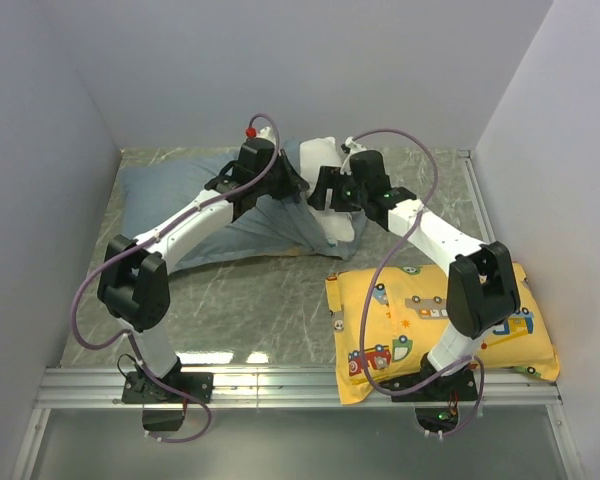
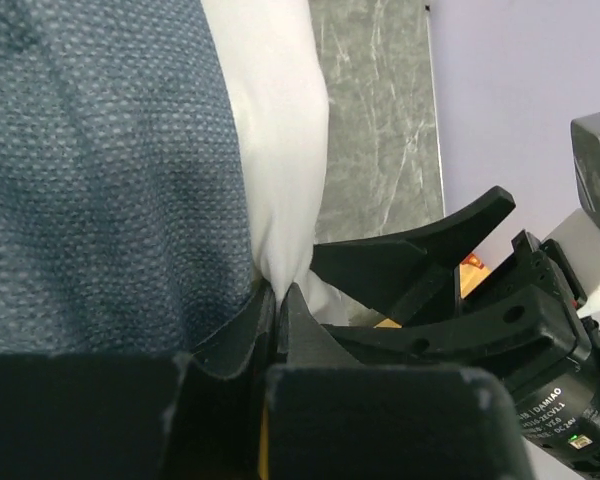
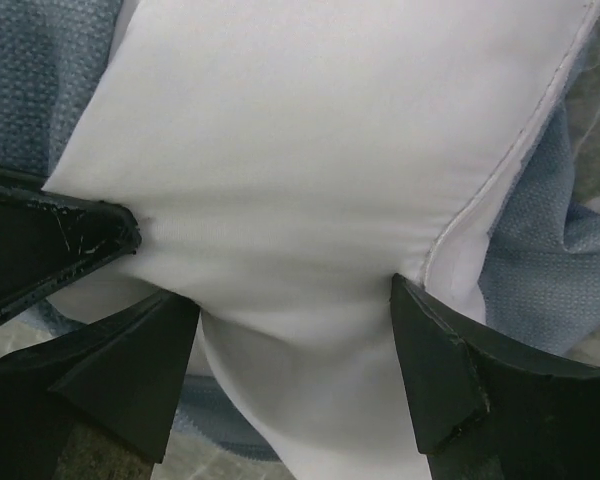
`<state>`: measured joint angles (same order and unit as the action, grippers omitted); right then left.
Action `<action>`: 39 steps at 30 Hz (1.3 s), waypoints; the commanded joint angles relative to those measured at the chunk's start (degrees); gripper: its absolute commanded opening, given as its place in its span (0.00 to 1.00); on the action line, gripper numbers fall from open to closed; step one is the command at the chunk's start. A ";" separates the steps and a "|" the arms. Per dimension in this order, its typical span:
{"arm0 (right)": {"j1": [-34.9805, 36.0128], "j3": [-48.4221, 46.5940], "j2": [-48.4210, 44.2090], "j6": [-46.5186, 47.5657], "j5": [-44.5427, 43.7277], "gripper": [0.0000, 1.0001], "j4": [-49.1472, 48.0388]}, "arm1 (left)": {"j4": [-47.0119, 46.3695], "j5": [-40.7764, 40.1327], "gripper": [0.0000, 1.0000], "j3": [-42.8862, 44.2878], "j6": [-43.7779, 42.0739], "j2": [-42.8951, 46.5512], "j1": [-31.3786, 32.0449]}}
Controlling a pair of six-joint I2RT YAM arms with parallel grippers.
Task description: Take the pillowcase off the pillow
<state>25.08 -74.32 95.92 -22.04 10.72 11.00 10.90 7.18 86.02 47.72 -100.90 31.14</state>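
Note:
The blue-grey pillowcase (image 1: 180, 190) lies at the back of the table, pulled up into a peak at my left gripper (image 1: 278, 186). The white pillow (image 1: 322, 158) sticks out of its right end. In the left wrist view my left gripper (image 2: 277, 290) is shut, pinching a fold of the pillow (image 2: 280, 130), and the pillowcase (image 2: 100, 170) lies against its left finger. My right gripper (image 3: 295, 320) is open, its jaws spread wide on either side of the pillow (image 3: 310, 150) and touching it. The pillowcase (image 3: 540, 270) shows behind.
A yellow cartoon-vehicle pillow (image 1: 430, 310) lies at the front right, under the right arm. White walls enclose the marble table (image 1: 270, 290) at the left, back and right. The two grippers are close together; the right gripper's fingers (image 2: 420, 250) show in the left wrist view.

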 commanded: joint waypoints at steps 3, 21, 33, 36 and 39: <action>-0.29 0.59 3.30 0.34 0.34 0.71 -3.35 | -5.80 2.40 0.03 0.91 -0.26 2.91 0.33; -0.38 -1.35 0.32 -1.78 -7.64 0.00 -0.02 | 18.17 -31.32 0.84 -6.12 -7.38 20.04 -0.28; -0.38 -2.75 1.29 -1.34 -9.40 0.00 0.59 | 15.99 -31.09 0.80 -7.63 -8.08 15.31 -7.14; -0.38 -3.63 1.64 -0.90 -10.63 0.00 1.47 | 16.70 -31.70 0.73 -5.34 -8.35 11.79 -8.02; -0.38 -4.07 1.29 -0.81 -12.65 0.00 1.65 | 16.00 -30.65 0.53 -4.98 -8.09 10.55 -9.77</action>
<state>24.88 -75.42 98.17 -24.08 2.92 11.84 28.56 -24.71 78.48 40.40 -89.60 22.85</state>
